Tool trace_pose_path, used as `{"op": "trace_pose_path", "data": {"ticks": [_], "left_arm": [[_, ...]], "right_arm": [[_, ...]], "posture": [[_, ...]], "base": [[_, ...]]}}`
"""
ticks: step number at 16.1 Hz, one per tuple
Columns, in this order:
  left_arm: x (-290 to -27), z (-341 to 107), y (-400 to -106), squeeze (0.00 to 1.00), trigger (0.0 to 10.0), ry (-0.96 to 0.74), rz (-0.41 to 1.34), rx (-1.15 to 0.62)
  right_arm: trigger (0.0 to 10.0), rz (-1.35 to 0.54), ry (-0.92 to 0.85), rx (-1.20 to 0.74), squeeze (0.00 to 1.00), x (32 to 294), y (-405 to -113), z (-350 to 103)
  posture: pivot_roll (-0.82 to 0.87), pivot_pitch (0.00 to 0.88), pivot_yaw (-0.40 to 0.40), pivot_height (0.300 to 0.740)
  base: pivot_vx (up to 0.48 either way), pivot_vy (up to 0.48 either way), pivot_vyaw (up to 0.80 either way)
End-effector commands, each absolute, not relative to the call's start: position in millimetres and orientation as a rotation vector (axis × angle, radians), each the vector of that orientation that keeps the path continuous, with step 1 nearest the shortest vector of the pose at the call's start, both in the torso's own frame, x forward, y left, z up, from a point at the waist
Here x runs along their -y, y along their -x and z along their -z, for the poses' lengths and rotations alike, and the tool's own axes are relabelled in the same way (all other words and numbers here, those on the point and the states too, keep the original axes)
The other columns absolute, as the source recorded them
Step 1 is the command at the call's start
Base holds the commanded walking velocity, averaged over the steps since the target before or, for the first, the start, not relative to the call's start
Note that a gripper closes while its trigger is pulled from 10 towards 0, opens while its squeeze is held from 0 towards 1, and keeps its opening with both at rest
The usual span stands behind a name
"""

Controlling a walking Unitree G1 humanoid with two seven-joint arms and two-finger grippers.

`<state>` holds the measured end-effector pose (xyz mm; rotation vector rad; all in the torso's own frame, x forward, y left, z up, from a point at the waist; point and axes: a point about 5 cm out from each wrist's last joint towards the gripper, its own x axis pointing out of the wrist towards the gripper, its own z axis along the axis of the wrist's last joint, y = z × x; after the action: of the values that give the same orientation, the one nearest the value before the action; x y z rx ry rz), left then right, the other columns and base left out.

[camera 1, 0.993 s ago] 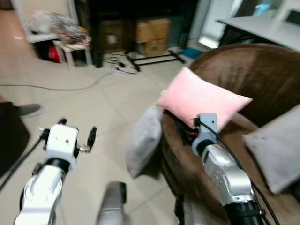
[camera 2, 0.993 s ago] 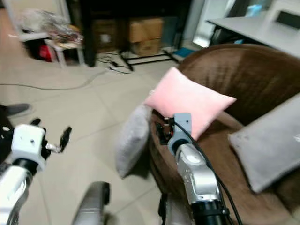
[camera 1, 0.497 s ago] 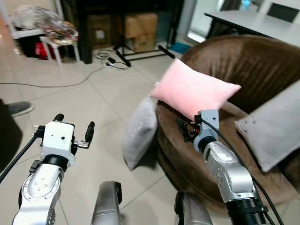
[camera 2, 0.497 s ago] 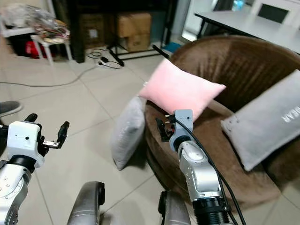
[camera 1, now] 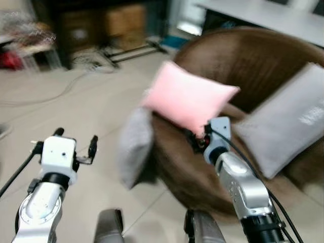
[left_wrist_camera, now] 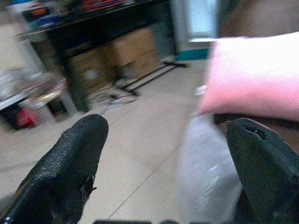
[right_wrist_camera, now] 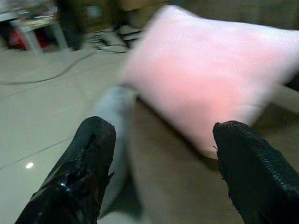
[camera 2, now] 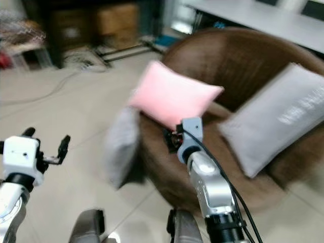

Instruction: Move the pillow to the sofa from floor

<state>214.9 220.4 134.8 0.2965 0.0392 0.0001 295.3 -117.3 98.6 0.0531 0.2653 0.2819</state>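
Observation:
A grey pillow (camera 1: 134, 147) stands on the tiled floor, leaning against the front of the brown round sofa (camera 1: 243, 66). A pink pillow (camera 1: 187, 98) rests on the sofa's front rim just above it. My right gripper (camera 1: 197, 140) is open with nothing in it, held just below the pink pillow's lower edge. In the right wrist view the pink pillow (right_wrist_camera: 210, 70) and the grey pillow (right_wrist_camera: 112, 121) lie ahead of the fingers. My left gripper (camera 1: 76, 135) is open and empty over bare floor, left of the grey pillow (left_wrist_camera: 205, 163).
A second, larger grey pillow (camera 1: 283, 126) lies on the sofa seat at the right. Cardboard boxes (camera 1: 121, 20), cables (camera 1: 91, 61) and a dark shelf stand at the back. A grey table (camera 1: 263, 12) is behind the sofa. My own legs (camera 1: 109, 228) show at the bottom.
The whole picture has shifted left and blurred, so the camera has turned right. Both grippers stay open and the pillows keep their places by the sofa.

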Motion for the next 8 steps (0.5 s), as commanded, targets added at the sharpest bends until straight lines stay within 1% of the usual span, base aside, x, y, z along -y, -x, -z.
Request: {"op": "trace_pose_path", "data": {"ticks": [1, 3, 4, 8], "left_arm": [[-214.4, -135.0, -215.1, 0.0, 10.0, -0.289, 0.021, -0.026], [-216.4, -132.6, -212.5, 0.0, 10.0, -0.28, 0.009, -0.026], [-216.4, -132.6, -212.5, 0.0, 10.0, -0.28, 0.009, -0.026], [-222.9, -134.5, -208.6, 0.0, 10.0, -0.292, 0.012, -0.029]], "right_arm": [[10.0, -0.289, -0.02, -0.269, 0.0, 124.5, -292.8, -95.9], [10.0, -0.348, -0.002, -0.276, 0.0, 120.4, -291.5, -94.6], [10.0, -0.348, -0.002, -0.276, 0.0, 120.4, -291.5, -94.6], [10.0, -0.381, -0.009, -0.279, 0.0, 115.1, -294.0, -93.8]], "posture": [[0.06, 0.0, -0.058, 0.6], [0.06, 0.0, -0.042, 0.6], [0.06, 0.0, -0.042, 0.6], [0.06, 0.0, 0.005, 0.6]], "base": [[0.281, 0.0, 0.0], [0.281, 0.0, 0.0], [0.281, 0.0, 0.0], [0.284, 0.0, 0.0]]}}
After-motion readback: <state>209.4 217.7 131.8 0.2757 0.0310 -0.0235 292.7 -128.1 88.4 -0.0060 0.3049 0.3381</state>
